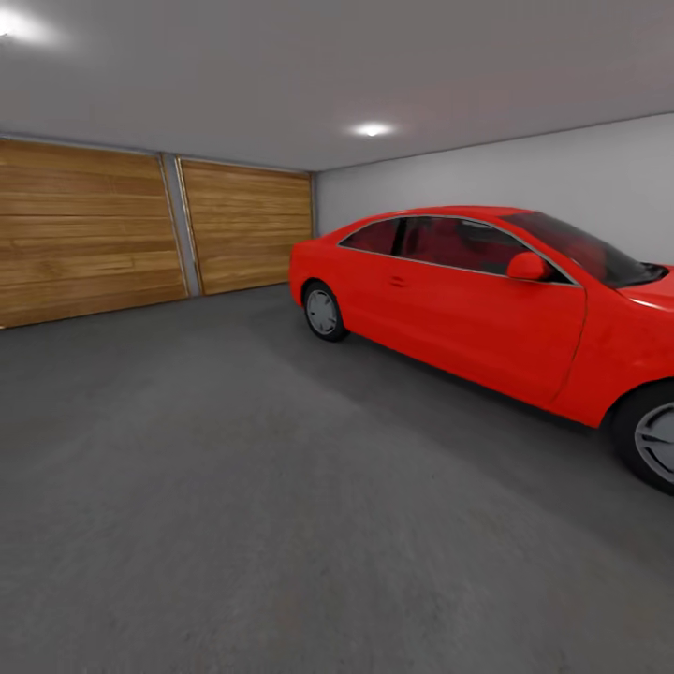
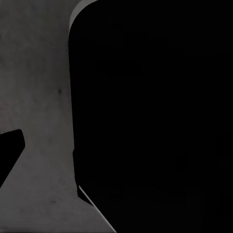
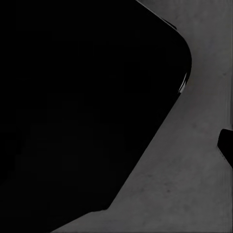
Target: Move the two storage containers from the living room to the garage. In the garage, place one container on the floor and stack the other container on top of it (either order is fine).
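Note:
I am in the garage, and the two storage containers are out of view. The dark grey concrete floor (image 1: pixel 234 487) spreads out ahead of me in the head view. In the left wrist view a large black rounded bulk (image 2: pixel 155 116) covers most of the frame, with grey floor (image 2: pixel 39 97) beside it and a dark wedge (image 2: pixel 9 150) at the edge. In the right wrist view there is a similar black bulk (image 3: pixel 77 107), grey floor (image 3: pixel 194 184) and a small dark piece (image 3: pixel 225 145) at the edge. Neither wrist view lets me read how the fingers stand.
A red coupe car (image 1: pixel 468 300) stands at the right, its side facing me. Two wood-panelled doors (image 1: pixel 84 234) (image 1: pixel 248 225) line the far left wall. A plain grey-white wall (image 1: pixel 562 178) runs behind the car. Open floor lies to the car's left.

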